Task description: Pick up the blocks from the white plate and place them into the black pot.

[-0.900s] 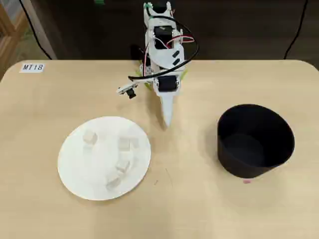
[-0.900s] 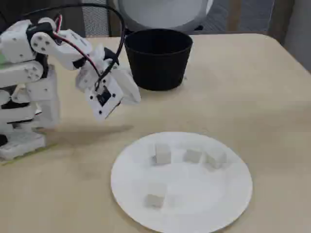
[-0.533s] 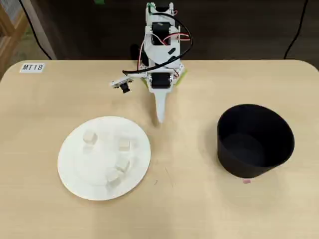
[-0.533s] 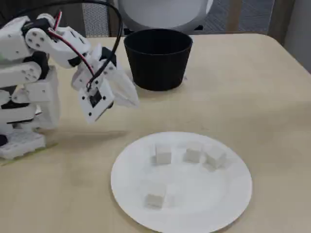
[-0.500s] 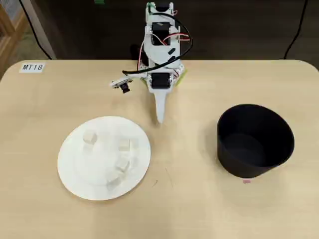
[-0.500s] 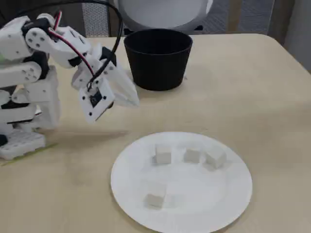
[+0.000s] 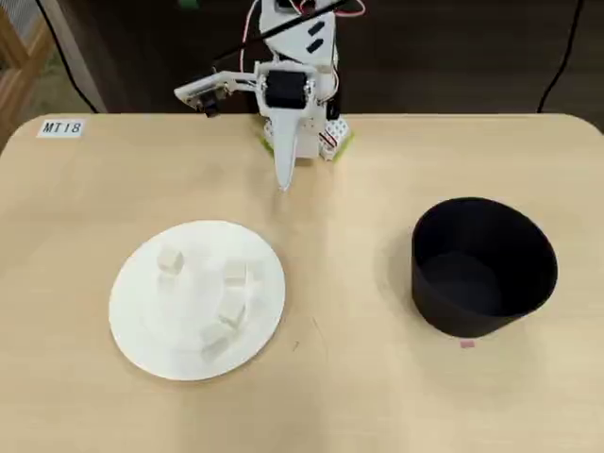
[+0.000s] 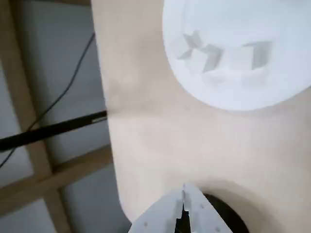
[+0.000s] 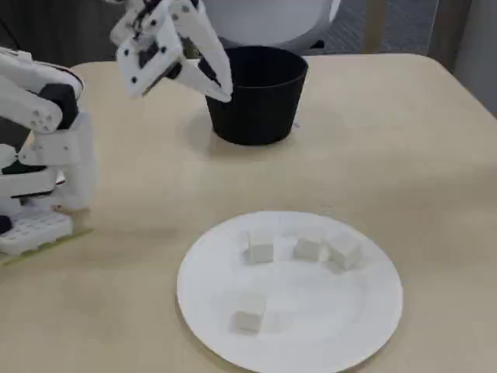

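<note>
In the fixed view, four small white blocks (image 9: 261, 249) lie on the white plate (image 9: 365, 326) nearest the camera, three in a row and one apart toward the front. Beyond it the gripper (image 9: 222, 92) hangs above the wooden table (image 9: 404, 140) with its fingers closed together and empty. The black pot (image 9: 258, 95) stands farthest back, just beside the gripper's tip.

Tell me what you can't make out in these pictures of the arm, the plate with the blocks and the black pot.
- Black pot, wrist view: mostly cut off by the bottom edge and covered by the gripper.
- Blocks, wrist view: blurred; only about three show on the white plate, the fourth can't be found.
- Pot floor, fixed view: hidden by the near wall.
- Arm base, fixed view: cut off by the left edge.
</note>
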`<state>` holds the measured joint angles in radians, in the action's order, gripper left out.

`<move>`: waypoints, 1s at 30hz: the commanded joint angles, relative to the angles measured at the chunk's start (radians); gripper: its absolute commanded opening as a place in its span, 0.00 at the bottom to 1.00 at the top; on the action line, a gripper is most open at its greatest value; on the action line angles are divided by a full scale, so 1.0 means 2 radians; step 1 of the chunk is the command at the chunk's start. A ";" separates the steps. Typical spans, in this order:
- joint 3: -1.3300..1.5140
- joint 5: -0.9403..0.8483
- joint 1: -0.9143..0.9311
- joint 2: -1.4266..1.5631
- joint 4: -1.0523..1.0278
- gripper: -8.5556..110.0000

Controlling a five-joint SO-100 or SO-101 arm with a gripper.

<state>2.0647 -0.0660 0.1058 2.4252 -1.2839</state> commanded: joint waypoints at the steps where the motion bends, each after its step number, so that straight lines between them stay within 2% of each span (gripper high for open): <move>1: -0.067 0.030 0.043 -0.074 -0.014 0.05; 6: -0.159 0.023 0.137 -0.193 -0.069 0.05; 16: -0.350 -0.103 0.251 -0.385 -0.188 0.05; 24: -0.334 -0.160 0.334 -0.417 -0.189 0.05; 30: -0.298 -0.173 0.321 -0.421 -0.166 0.05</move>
<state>1.4650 -0.4050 0.7655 1.5785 -1.6460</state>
